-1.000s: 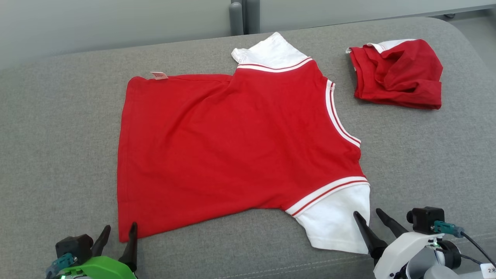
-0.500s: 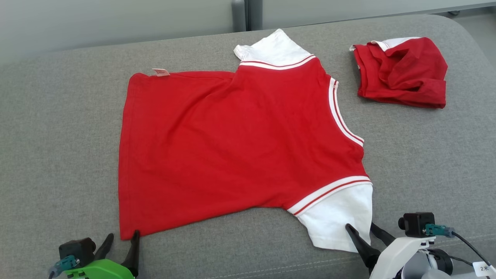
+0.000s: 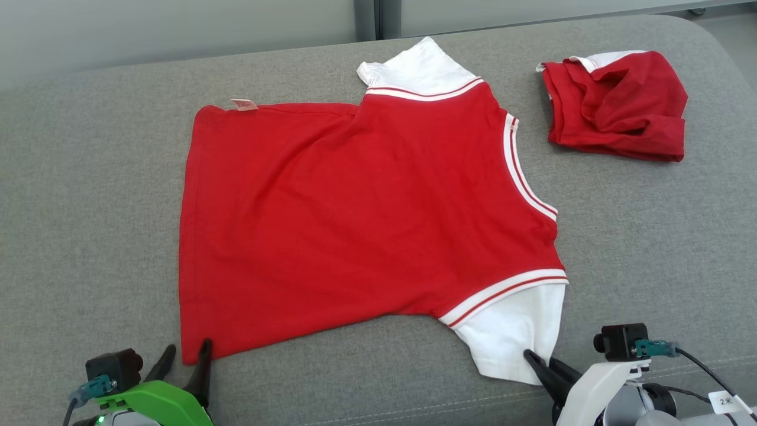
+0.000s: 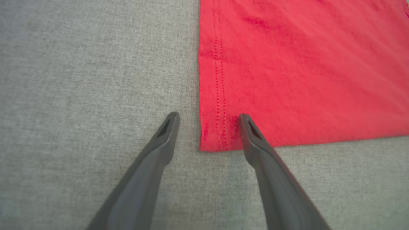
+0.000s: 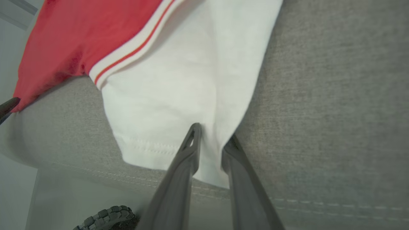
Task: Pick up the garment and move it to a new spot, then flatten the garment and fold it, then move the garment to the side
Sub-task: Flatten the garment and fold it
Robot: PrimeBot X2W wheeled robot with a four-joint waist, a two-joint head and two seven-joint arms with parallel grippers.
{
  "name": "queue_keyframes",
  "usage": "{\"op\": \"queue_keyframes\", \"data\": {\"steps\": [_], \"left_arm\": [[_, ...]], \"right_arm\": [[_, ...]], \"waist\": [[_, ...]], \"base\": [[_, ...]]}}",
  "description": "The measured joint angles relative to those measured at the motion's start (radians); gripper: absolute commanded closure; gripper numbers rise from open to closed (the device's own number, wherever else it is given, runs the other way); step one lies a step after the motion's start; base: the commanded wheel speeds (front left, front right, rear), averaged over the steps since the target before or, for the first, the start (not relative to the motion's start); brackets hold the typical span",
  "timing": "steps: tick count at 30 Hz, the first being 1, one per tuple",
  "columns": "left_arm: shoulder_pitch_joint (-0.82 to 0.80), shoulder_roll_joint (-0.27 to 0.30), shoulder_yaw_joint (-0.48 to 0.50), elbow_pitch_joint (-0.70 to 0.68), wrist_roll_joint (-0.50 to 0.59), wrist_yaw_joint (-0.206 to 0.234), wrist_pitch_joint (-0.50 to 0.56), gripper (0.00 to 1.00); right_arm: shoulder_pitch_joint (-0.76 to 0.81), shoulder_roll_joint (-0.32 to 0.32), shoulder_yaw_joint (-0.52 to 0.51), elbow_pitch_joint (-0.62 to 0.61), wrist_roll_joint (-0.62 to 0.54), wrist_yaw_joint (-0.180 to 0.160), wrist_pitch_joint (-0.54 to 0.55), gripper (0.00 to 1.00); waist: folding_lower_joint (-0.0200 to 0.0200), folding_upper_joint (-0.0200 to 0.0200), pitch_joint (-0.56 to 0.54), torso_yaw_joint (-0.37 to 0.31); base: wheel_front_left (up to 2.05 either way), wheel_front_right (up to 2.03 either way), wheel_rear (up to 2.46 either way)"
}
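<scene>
While I watch from the head camera, the red T-shirt (image 3: 355,219) lies spread flat in the middle of the grey sofa cushion (image 3: 89,207), its hem toward nine o'clock and its striped neckline toward three. One white sleeve (image 3: 417,68) points to twelve o'clock, and the other white sleeve (image 3: 514,331) reaches down toward five. A small pale label (image 3: 243,105) sticks out of the side seam at about eleven o'clock. Off at two o'clock, well apart from the shirt, sits a crumpled red garment (image 3: 615,106) with a bit of white trim showing along its top. My left gripper (image 3: 188,345), on the green wrist, is at seven o'clock with its fingers spread wide. In its wrist camera the shirt's hem corner (image 4: 217,140) sits between the two tips, the right-hand finger lying over the red cloth and the other over bare cushion; nothing is gripped there. My right gripper (image 3: 539,358), on the white wrist, is at five o'clock at the cuff of the near sleeve. Its wrist camera shows the fingers drawn narrow, with a raised fold of the white sleeve pinched between them and a crease running up from the tips. The rest of that sleeve lies flat on the cushion, close to the stitched front edge.
</scene>
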Motion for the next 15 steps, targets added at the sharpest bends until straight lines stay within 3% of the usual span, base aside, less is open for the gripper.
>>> {"op": "queue_keyframes", "data": {"steps": [1, 4, 15], "left_arm": [[-0.003, 0.0, -0.001, 0.002, -0.003, -0.001, 0.001, 0.35], [-0.006, 0.0, -0.004, 0.004, -0.005, -0.001, 0.004, 1.0], [-0.008, 0.002, -0.018, -0.01, -0.014, -0.002, -0.006, 1.0]], "right_arm": [[0.0, 0.0, 0.008, -0.002, 0.005, 0.002, 0.006, 1.0], [0.0, 0.001, 0.04, -0.016, 0.027, 0.009, 0.023, 1.0], [-0.001, -0.028, 0.09, -0.079, 0.088, 0.009, 0.034, 1.0]], "waist": [[0.0, 0.0, 0.0, 0.0], [0.0, 0.0, 0.001, -0.001], [0.0001, 0.0, 0.003, 0.001]], "base": [[0.0, 0.0, 0.0], [0.0, 0.0, 0.0], [0.0, 0.0, 0.0]]}}
